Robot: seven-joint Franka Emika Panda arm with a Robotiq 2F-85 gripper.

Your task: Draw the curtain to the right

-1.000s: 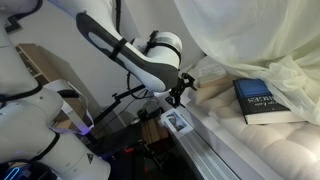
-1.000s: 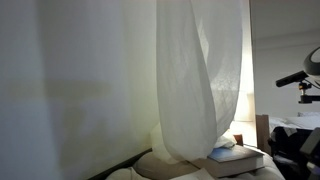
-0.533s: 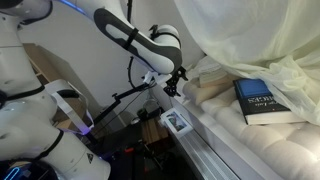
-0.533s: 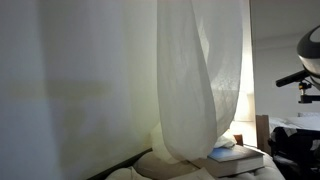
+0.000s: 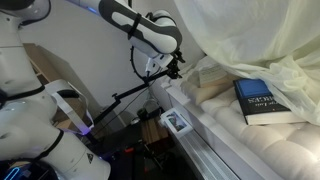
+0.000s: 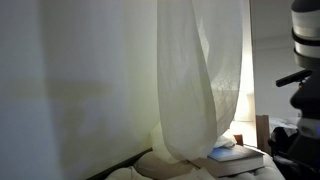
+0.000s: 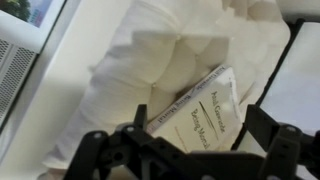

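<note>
Wrist view looks down between the black robot gripper's (image 7: pixel 185 150) wide-spread, empty fingers (image 7: pixel 95 152) onto a cream-white rectangular book (image 7: pixel 195 112) lying on a padded cream ribbed cushion (image 7: pixel 150 60). In an exterior view, the large sheer cream-white curtain (image 5: pixel 250 40) hangs just right of the gripper (image 5: pixel 178 66); whether they touch cannot be told.

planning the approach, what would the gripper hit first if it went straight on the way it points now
The gripper would probably meet the cream-white book lying on the cushion: in the wrist view it sits between the open jaws. Depth is unclear, so the cushion could come first.
</note>
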